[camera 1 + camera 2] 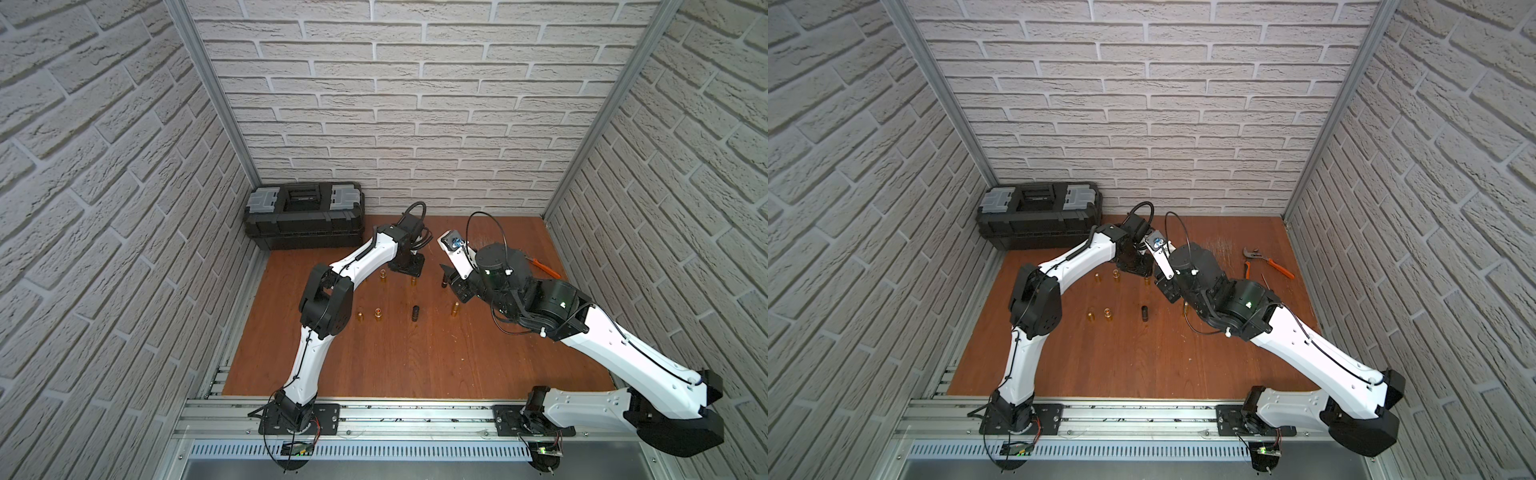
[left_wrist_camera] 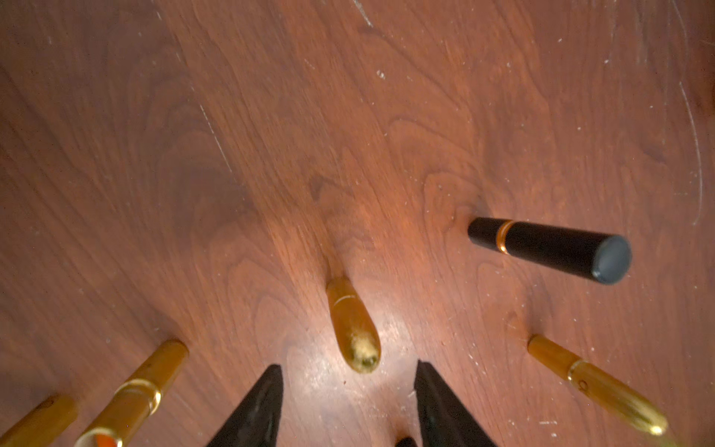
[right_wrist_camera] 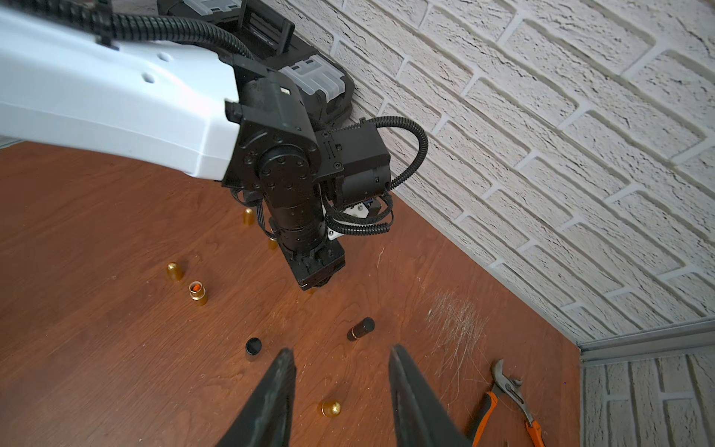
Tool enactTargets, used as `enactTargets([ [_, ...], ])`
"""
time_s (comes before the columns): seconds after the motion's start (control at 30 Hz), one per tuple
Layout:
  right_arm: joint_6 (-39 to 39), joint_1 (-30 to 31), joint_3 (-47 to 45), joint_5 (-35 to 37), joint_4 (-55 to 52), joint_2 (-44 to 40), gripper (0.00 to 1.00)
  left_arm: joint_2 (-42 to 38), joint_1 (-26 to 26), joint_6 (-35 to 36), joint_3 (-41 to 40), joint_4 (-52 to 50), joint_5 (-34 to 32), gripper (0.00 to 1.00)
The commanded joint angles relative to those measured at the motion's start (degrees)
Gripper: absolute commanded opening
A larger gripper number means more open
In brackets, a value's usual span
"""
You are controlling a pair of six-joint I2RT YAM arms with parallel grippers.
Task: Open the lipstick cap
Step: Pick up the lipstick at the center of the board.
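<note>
Several lipsticks stand on the brown table. In the left wrist view a closed gold lipstick stands just ahead of my left gripper, whose jaws are open and empty. A black lipstick with a gold ring stands farther off. In both top views the left gripper points down at the back row. My right gripper is open and empty, hovering above another gold lipstick, with a black lipstick beyond its fingertips. In a top view the right gripper is beside that black one.
An uncapped gold lipstick showing a red tip and a black tube stand nearer the front. A black toolbox sits at the back left. Orange-handled pliers lie at the back right. Brick walls enclose the table.
</note>
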Motion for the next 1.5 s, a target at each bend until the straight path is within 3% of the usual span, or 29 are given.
enactTargets([
  [0.0, 0.5, 0.5, -0.4, 1.3, 0.8, -0.9, 0.42, 1.9, -0.6, 1.8, 2.6, -2.9, -1.2, 0.55],
  [0.4, 0.1, 0.5, -1.0, 1.1, 1.7, 1.3, 0.42, 3.5, -1.6, 2.7, 2.9, -1.2, -2.9, 0.50],
  [1.07, -0.5, 0.5, -2.4, 1.4, 3.3, 2.0, 0.42, 6.4, -1.6, 2.7, 6.0, -3.0, -3.2, 0.33],
  [1.47, -0.4, 0.5, -3.8, 1.1, 3.6, 2.6, 0.42, 3.0, -0.2, 2.4, 3.2, -3.2, -4.0, 0.11],
])
